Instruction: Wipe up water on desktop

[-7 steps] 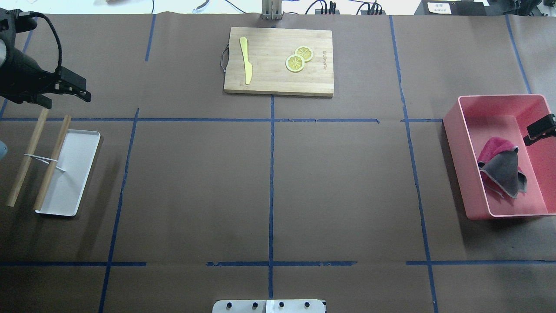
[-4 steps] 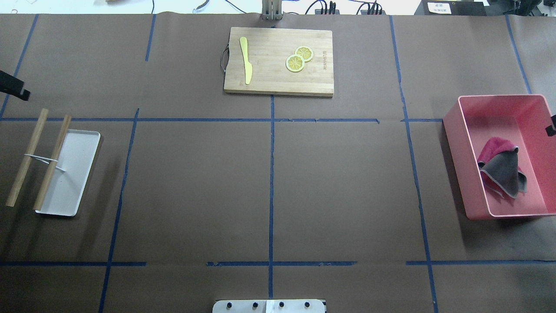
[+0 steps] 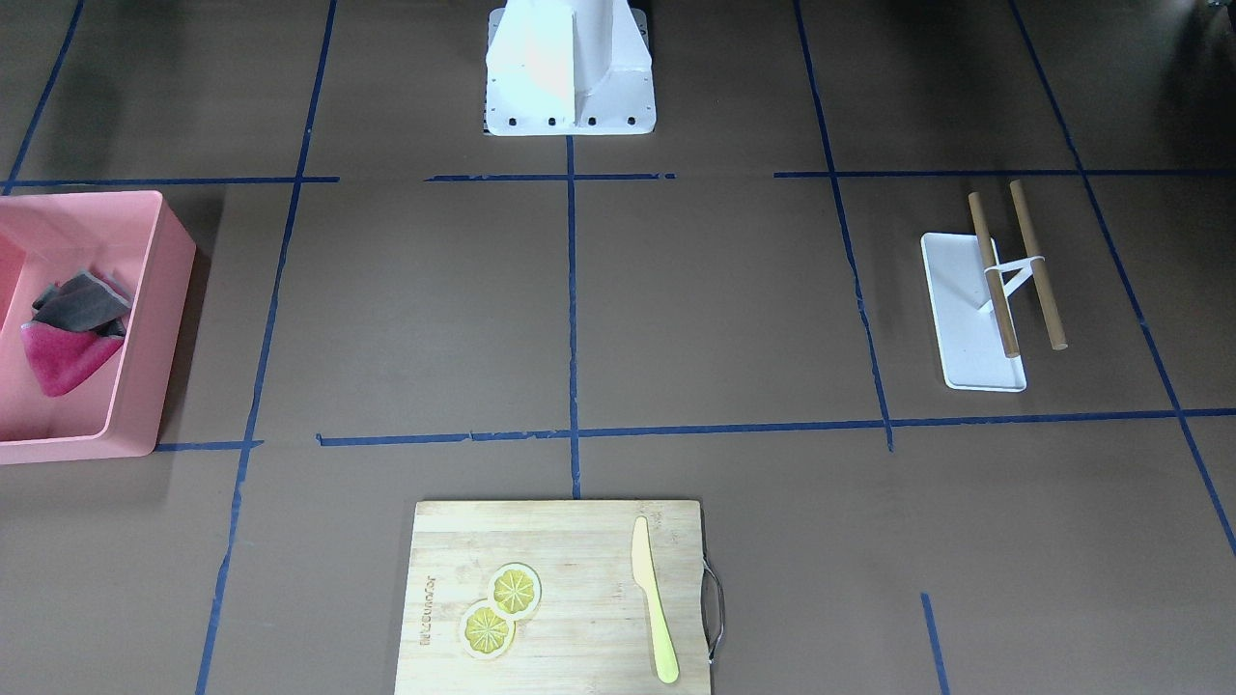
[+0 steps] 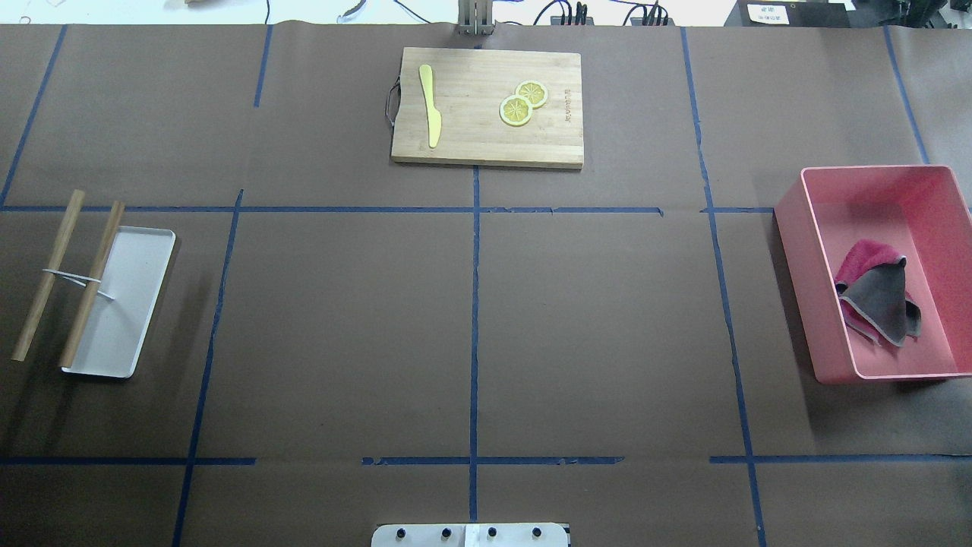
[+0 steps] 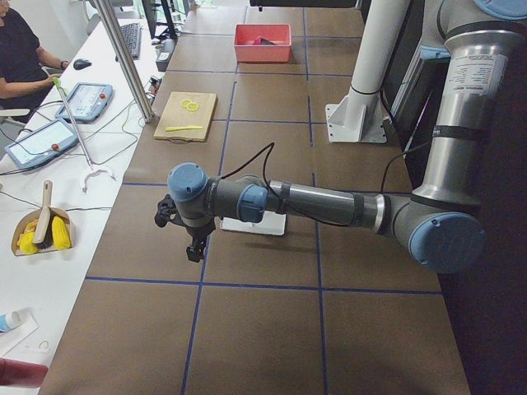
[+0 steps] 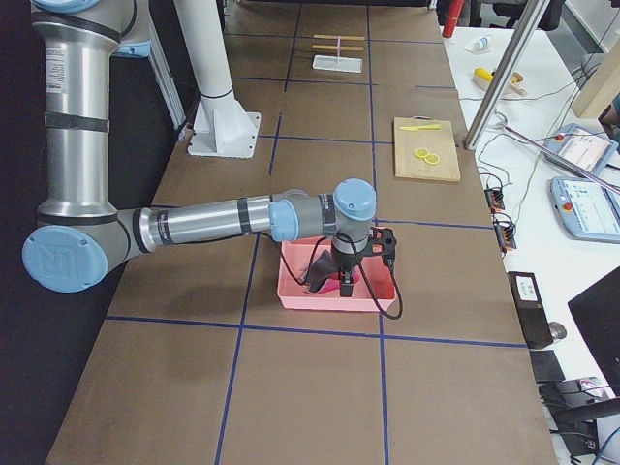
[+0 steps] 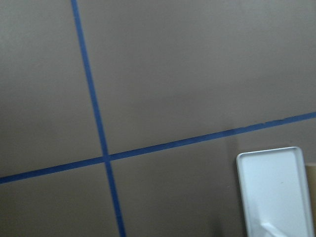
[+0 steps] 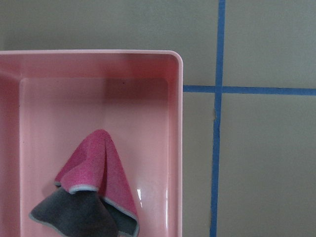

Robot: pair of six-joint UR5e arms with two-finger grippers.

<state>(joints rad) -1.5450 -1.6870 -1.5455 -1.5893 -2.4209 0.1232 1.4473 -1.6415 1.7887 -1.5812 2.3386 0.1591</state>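
The desktop (image 4: 342, 319) is matte brown with a blue tape grid, and I see no water on it. A pink and grey cloth (image 4: 877, 300) lies crumpled in a pink bin (image 4: 790, 251) at the right; it also shows in the right wrist view (image 8: 94, 197). My right gripper (image 6: 346, 283) hangs over the bin, seen in the exterior right view. My left gripper (image 5: 195, 251) hovers over the desktop beside the white tray (image 7: 271, 187), seen only in the exterior left view. I cannot tell whether either is open or shut.
A wooden cutting board (image 4: 486, 137) with a yellow knife (image 4: 430, 106) and two lemon slices (image 4: 522, 104) lies at the far centre. A white tray (image 4: 129, 304) with a rack of two wooden rods (image 4: 45, 277) sits at the left. The robot base (image 3: 570, 68) stands at the near edge.
Both grippers have moved out of the overhead view: the left one off the left edge, the right one off the right edge above the bin. The cloth has not moved.
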